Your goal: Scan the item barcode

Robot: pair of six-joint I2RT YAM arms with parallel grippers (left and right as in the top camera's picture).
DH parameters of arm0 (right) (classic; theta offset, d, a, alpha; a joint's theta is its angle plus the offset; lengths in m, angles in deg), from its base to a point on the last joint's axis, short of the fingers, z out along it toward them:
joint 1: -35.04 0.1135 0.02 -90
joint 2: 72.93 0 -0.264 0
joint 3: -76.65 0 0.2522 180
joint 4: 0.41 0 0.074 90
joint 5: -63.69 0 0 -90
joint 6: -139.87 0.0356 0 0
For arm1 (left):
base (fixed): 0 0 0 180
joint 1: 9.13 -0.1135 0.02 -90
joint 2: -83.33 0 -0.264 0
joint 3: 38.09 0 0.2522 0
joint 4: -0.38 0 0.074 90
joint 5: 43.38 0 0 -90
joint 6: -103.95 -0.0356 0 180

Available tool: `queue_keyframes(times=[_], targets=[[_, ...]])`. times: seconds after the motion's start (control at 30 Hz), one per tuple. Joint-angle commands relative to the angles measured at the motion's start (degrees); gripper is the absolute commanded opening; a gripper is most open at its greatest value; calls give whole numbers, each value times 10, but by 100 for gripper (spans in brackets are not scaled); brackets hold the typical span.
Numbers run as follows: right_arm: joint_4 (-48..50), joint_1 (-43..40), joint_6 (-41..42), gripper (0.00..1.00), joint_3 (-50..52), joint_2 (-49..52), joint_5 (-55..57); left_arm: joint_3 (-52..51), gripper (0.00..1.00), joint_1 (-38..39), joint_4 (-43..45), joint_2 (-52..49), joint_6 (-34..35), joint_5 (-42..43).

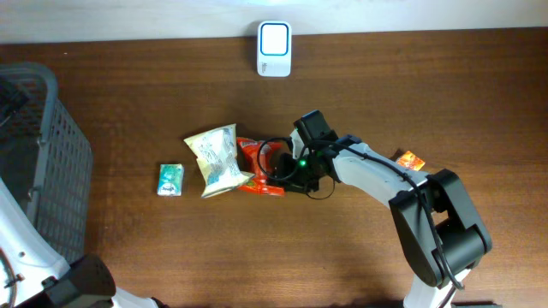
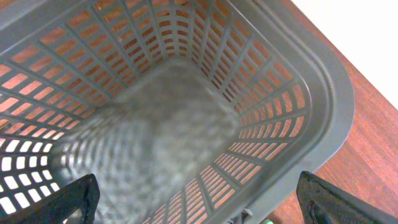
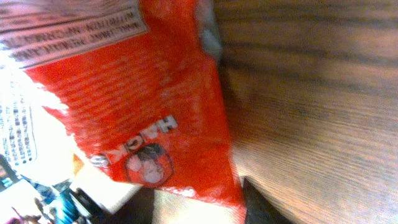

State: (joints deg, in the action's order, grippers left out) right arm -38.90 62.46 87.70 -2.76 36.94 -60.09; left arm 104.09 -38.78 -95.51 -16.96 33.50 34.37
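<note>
Soft even light, both wrist views blurred.

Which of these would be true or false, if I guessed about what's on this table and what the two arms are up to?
1. The left jaws stand wide open above the grey basket. True.
2. The white scanner lies inside the basket. False: it stands at the table's far edge, apart from the basket.
3. The right jaws are down at the red packet. True.
4. The teal packet touches the pale snack bag. False: bare table shows between them.
</note>
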Motion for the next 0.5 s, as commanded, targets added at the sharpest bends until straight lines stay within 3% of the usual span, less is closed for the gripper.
queue_keyframes(times=[0.0, 0.23, 0.27, 0.3, 0.33, 0.4, 0.47], targets=[[11, -21, -10, 4, 1, -5, -1, 6, 99, -1, -1, 1, 6, 0], [-49, -200, -250, 4, -12, -29, -1, 6, 99, -2, -1, 1, 6, 0], [-40, -230, -253, 31, -14, -29, -1, 6, 99, -1, -1, 1, 6, 0], [-40, -253, -241, 41, -23, -29, -14, 6, 99, -1, -1, 1, 6, 0], [-40, -264, -234, 43, -34, -29, -47, 6, 99, -1, 0, 1, 6, 0], [-60, -259, -234, 25, -73, -31, -82, 6, 99, -1, 0, 1, 6, 0], [-106, -225, -235, 24, -134, -31, -47, 6, 99, -1, -1, 1, 6, 0]])
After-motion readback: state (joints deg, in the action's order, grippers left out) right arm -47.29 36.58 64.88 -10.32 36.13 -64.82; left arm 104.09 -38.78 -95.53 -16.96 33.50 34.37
